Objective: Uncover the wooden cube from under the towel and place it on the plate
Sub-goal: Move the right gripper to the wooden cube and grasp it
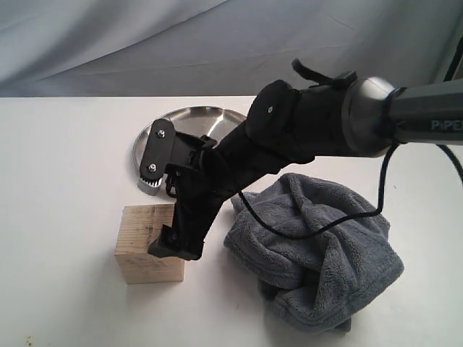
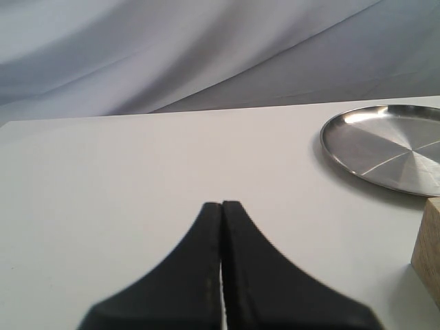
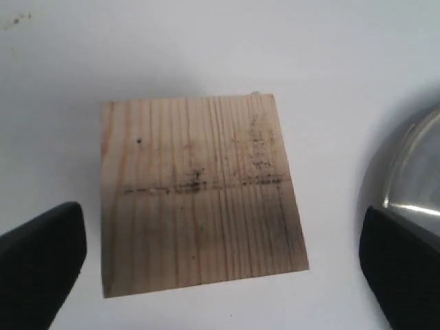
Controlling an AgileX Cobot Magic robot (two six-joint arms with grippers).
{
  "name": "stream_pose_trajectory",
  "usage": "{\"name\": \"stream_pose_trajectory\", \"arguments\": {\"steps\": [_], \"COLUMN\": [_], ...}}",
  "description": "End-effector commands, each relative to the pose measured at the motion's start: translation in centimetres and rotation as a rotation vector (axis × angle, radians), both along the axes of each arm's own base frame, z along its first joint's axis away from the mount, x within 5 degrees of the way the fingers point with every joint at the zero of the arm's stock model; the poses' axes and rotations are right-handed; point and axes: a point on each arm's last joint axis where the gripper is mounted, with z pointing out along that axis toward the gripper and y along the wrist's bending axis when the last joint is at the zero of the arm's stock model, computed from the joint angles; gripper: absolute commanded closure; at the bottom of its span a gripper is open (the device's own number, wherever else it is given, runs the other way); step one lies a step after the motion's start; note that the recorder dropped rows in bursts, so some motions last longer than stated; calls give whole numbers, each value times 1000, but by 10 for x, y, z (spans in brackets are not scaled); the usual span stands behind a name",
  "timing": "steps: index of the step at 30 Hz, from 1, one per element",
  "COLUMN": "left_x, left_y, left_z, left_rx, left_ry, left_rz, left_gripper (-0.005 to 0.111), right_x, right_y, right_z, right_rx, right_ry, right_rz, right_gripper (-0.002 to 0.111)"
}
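While right gripper [image 3: 220, 268] spreads above wooden cube [image 3: 196, 192] | gaps both edges

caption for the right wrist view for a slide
Open right gripper poised over the wooden cube, plate close by

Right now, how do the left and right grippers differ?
Left gripper is shut, jaws pressed together; right gripper is open wide. Left gripper points at bare table, with the wooden cube only at its view's edge; right gripper is centred over the wooden cube, a jaw on each side. Shared: black jaws, neither holding anything.
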Motion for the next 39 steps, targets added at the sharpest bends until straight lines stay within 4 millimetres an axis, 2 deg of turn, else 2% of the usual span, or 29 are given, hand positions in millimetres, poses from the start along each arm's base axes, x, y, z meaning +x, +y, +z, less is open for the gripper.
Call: {"name": "stream_pose_trajectory", "arguments": {"steps": [1,8,14,21,24,27,33,36,39], "left_x": [0,0,0,0,0,0,0,0,0], "left_y": [0,0,0,0,0,0,0,0,0], "left_z": [0,0,0,0,0,0,0,0,0], "left_rx": [3,3,3,3,3,3,3,5,5], "left_ry": [-8,-8,-8,-8,-8,-8,-8,-8,-8], "left_rz": [-6,-6,-6,-6,-6,-6,-6,-6,-6], "left_gripper": [107,107,107,107,107,107,107,107,107], "right_x": [6,8,2,-13,-17,-19,-23,-23,-21], "right_y": [3,4,12,33,38,39,38,38,38], "right_z": [-17,-31,-45,-42,-41,-42,-43,-42,-40], "right_rx": [-23,-37,-49,-20,-20,-27,-48,-47,-40], "right_ry": [-29,-22,-13,-53,-71,-84,-65,-57,-73], "right_rz": [3,0,48,101,112,122,172,174,148], "right_gripper": [3,3,3,4,9,27,84,108,108]}}
